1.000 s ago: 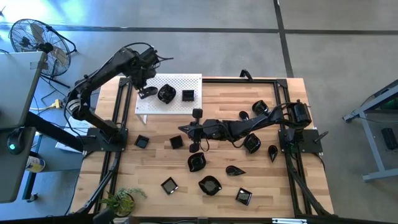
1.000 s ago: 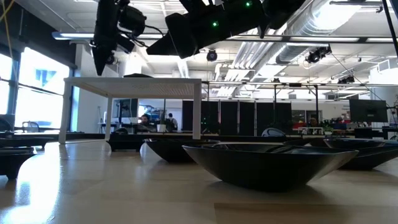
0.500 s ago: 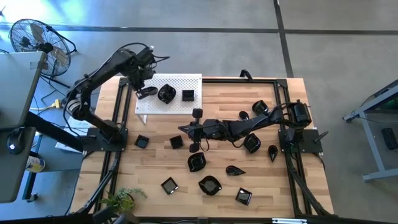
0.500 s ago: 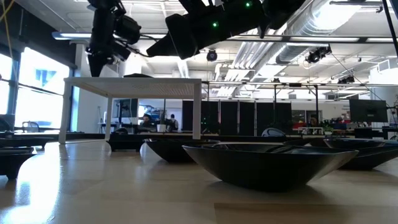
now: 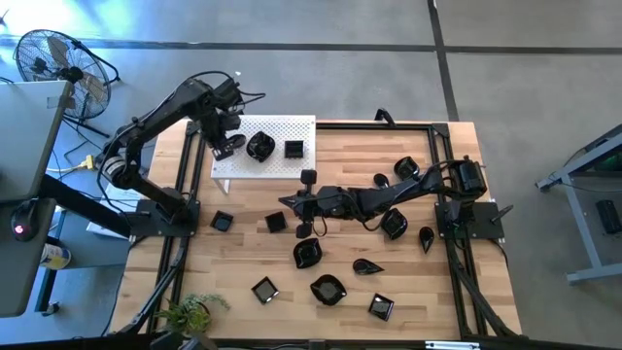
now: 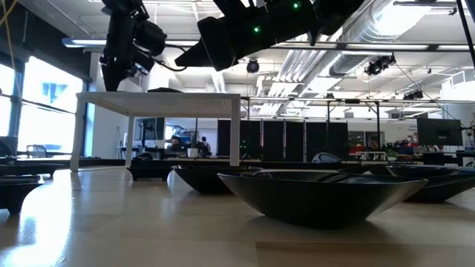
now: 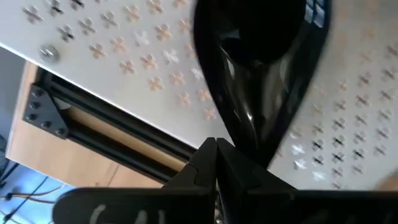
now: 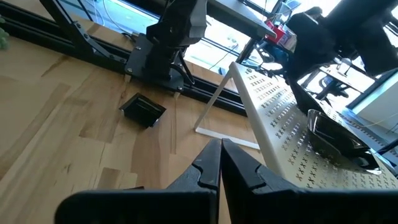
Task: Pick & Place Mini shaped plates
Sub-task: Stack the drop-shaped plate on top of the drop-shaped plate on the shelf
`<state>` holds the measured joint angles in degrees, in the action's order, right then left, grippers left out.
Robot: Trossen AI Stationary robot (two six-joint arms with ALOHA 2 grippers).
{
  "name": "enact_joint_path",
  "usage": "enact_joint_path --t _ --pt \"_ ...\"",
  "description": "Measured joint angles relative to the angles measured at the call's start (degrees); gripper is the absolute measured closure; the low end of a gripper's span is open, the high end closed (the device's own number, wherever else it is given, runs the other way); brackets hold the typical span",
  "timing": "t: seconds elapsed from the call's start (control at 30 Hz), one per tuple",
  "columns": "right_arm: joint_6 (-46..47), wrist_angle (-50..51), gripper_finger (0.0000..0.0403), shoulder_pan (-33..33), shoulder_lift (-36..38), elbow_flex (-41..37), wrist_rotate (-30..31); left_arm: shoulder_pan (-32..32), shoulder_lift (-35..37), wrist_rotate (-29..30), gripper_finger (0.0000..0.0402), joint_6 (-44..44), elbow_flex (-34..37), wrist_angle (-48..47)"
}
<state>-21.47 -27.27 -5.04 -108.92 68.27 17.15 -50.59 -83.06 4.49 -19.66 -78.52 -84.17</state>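
Teardrop plate (image 5: 229, 145) near white board (image 5: 282, 124) edge.

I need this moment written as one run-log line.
left gripper: shut, above teardrop-shaped glossy black plate on white perforated board | right gripper: shut, empty, over wooden table centre

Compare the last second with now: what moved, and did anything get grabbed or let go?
Only the left gripper moved: shut and empty, it drifted slightly over the left end of the white board, above the teardrop plate lying there. Nothing was grabbed or released. The right gripper stayed shut over the table's middle. The three plates on the board and those on the table did not move.
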Motion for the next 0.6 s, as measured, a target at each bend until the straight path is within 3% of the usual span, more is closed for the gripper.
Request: enact_joint_path --t 0.6 --pt "0.0 0.0 0.0401 0.0 0.0 0.0 0.0 1.8 2.7 -7.3 0.0401 1.8 0.0 -1.2"
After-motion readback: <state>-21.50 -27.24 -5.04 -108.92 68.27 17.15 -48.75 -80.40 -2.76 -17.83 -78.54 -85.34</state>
